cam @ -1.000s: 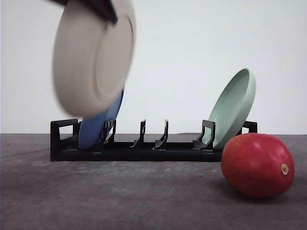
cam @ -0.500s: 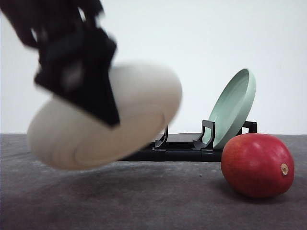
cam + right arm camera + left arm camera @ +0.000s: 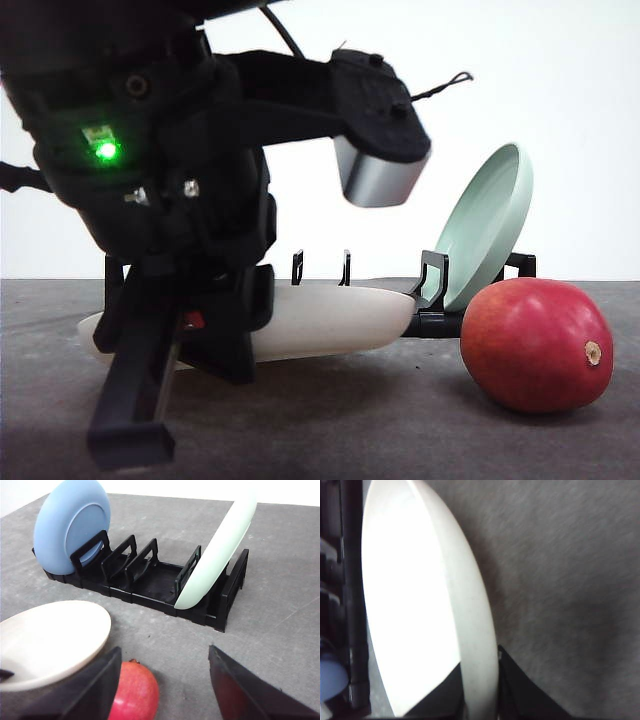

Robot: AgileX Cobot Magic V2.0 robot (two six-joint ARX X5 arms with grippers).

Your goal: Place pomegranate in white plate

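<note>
Grey table (image 3: pixel 280 580); left jaws clamp white plate (image 3: pixel 330 320) rim; right jaws wide above pomegranate (image 3: pixel 132 692).

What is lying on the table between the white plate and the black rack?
Nothing: in the right wrist view, only bare grey table separates the white plate from the black rack.

Matt off-white white plate (image 3: pixel 330 320); smooth, faintly glossy red pomegranate (image 3: pixel 537 345); matt black plastic rack (image 3: pixel 150 582); satin blue plate (image 3: pixel 72 525) and pale green plate (image 3: pixel 220 545); rough grey bench (image 3: pixel 400 420).
</note>
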